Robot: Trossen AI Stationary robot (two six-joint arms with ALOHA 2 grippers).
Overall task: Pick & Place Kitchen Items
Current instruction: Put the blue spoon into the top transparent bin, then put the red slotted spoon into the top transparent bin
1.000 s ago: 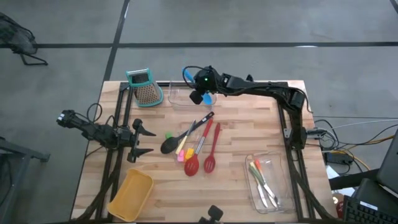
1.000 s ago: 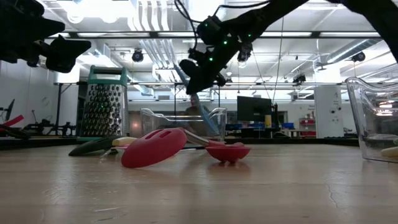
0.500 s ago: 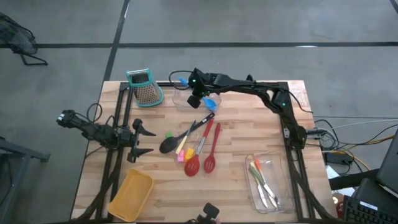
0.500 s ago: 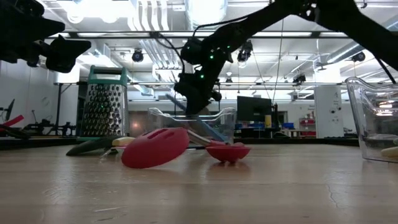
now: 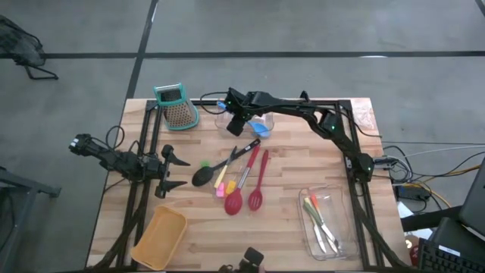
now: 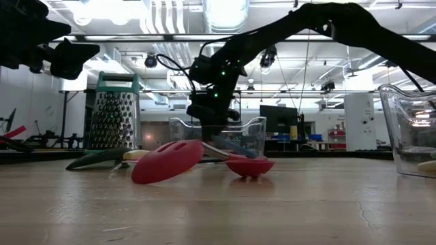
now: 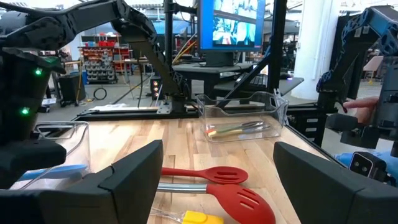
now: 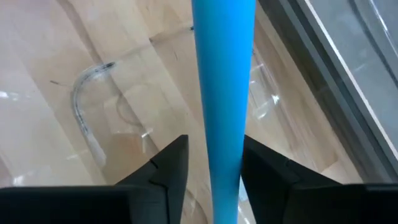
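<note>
Right gripper [image 5: 239, 117]: over the clear bin [image 5: 244, 130] at the far middle of the table [image 5: 303, 159]. In the right wrist view its fingers [image 8: 163, 173] stand on either side of the blue spoon's handle [image 8: 222, 93], with a narrow gap visible on each side; whether they still pinch it cannot be told. The blue spoon [image 5: 260, 127] reaches down into the clear bin, its bowl toward the right-hand side of the bin in the high view.

Left gripper [image 5: 171, 171]: at the table's left edge, raised, jaws spread wide, holding nothing.

Middle of table, a loose cluster just in front of the clear bin:
- black ladle [image 5: 211, 172], bowl toward the left
- red slotted spoon [image 5: 257, 189]
- red spatula [image 5: 236, 199]
- yellow piece [image 5: 221, 184] and pink piece [image 5: 221, 192], touching each other
- small green piece [image 5: 205, 164], just beside the ladle

Near right corner: second clear container [image 5: 326, 221] holding green- and orange-handled tools [image 5: 317, 214].

Far left: metal grater [image 5: 177, 107] with teal top, upright.

Near left corner: tan bin [image 5: 160, 238].
</note>
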